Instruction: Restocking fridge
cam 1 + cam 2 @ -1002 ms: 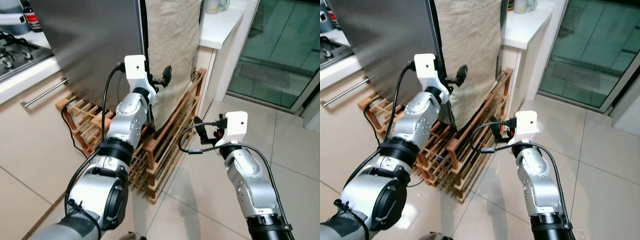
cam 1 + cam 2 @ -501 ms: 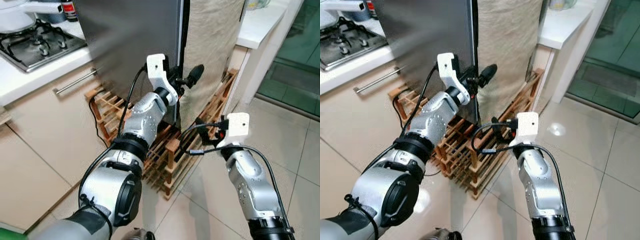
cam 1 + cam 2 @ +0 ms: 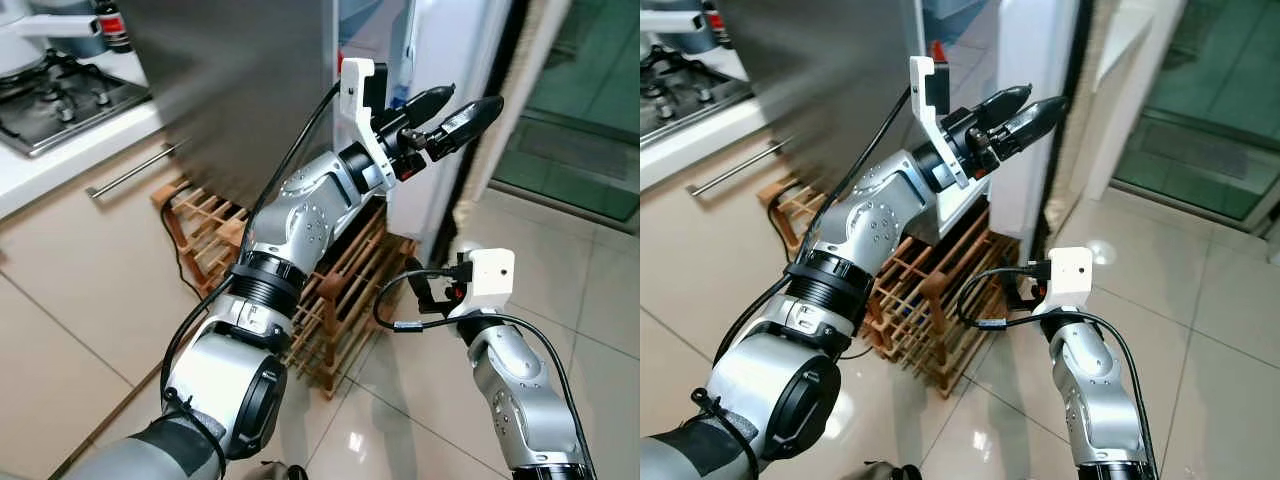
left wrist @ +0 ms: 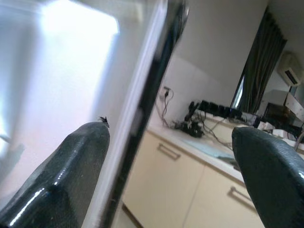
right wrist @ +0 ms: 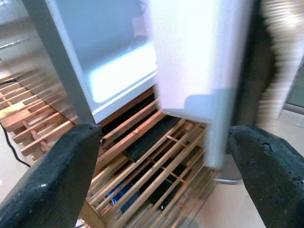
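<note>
The grey steel fridge (image 3: 230, 90) stands at the left with its door (image 3: 440, 120) swung wide, white inner face toward me. My left gripper (image 3: 470, 100) is raised in front of that inner face, fingers (image 4: 71, 166) open and holding nothing; in the left wrist view the door's dark edge (image 4: 152, 109) runs between them. My right gripper (image 3: 420, 295) hovers low by the door's bottom corner, open and empty. In the right wrist view its fingers (image 5: 57, 180) frame the fridge's lit lower interior (image 5: 118, 71). No food item can be made out.
A wooden rack (image 3: 340, 310) lies on the tiled floor under the fridge and door. A counter with a gas hob (image 3: 50, 85) and a drawer handle (image 3: 130, 172) is at the left. A beige cloth (image 3: 540, 60) hangs on the door's outer side. Glass doors (image 3: 590, 110) are at the right.
The fridge door has swung open to the right, and my left gripper has risen and moved right with it. The head camera has shifted. My right gripper stays low.
</note>
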`<state>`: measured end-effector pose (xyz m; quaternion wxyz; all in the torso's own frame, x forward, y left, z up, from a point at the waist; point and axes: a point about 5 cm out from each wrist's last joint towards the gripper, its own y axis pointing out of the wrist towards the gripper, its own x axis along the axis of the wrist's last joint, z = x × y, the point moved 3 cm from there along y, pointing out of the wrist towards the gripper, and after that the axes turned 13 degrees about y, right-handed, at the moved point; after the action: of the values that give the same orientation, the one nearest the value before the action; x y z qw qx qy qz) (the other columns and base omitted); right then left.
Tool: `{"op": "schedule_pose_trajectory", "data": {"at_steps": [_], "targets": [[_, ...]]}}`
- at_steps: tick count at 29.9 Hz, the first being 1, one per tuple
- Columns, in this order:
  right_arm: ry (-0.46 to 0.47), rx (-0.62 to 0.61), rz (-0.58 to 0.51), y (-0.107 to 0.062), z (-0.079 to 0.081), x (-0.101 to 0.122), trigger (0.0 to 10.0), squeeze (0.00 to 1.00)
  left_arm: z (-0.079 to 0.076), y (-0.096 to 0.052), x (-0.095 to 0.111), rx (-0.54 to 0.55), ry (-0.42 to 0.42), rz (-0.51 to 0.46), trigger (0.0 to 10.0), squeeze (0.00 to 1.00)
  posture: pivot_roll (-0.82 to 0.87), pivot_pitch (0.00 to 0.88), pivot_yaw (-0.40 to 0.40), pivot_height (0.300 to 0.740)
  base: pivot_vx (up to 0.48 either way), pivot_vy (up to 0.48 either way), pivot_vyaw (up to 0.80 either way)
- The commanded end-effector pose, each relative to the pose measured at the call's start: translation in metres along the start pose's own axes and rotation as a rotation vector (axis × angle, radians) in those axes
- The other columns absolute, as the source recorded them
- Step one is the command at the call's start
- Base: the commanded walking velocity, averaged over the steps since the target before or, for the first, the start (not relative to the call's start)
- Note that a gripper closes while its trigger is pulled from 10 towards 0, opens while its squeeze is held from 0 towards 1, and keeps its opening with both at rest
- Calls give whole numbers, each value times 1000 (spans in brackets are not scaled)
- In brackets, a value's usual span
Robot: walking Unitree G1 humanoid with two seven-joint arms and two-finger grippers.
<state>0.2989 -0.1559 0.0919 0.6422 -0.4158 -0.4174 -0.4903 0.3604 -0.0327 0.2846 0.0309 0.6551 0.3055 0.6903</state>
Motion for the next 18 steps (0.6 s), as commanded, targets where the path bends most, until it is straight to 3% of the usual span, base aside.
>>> {"op": "schedule_pose_trajectory", "data": {"at_steps": [1,2,3,5,7,9,10,11,13,15,16,18], "targets": [[1,15,-7,0,5,4,10000,0,-35,16,-19,-28,-165,-79,10000,0,-155,0,94,740,0,0,0],[0,21,-9,0,7,4,10000,0,-22,5,-12,31,-117,-76,10000,0,-146,0,96,740,0,0,0],[0,21,-9,0,7,4,10000,0,-22,5,-12,31,-117,-76,10000,0,-146,0,96,740,0,0,0],[-7,28,-19,1,7,8,10000,0,24,-51,-1,264,95,-13,10000,0,-128,0,98,740,0,0,0],[-7,28,-19,1,7,8,10000,0,24,-51,-1,264,95,-13,10000,0,-128,0,98,740,0,0,0],[-11,11,-23,2,-1,10,10000,0,57,-117,15,536,276,38,10000,0,-95,0,93,740,0,0,0],[-11,11,-23,2,-1,10,10000,0,57,-117,15,536,276,38,10000,0,-95,0,93,740,0,0,0],[-12,5,-23,2,-4,11,10000,0,62,-133,20,606,315,47,10000,0,-89,0,91,740,0,0,0],[-14,-17,-30,6,-9,14,10000,0,84,-201,25,885,426,141,10000,0,-51,0,70,740,0,0,491],[-20,-20,-30,10,-10,15,10000,0,92,-247,27,1062,486,231,10000,0,-39,0,59,740,0,0,563],[-20,-20,-30,10,-10,15,10000,0,92,-247,27,1062,486,231,10000,0,-39,0,59,740,0,0,544],[-23,-5,-33,14,-7,17,10000,0,95,-268,26,1149,511,283,10000,0,-32,0,49,740,0,0,513]]}}
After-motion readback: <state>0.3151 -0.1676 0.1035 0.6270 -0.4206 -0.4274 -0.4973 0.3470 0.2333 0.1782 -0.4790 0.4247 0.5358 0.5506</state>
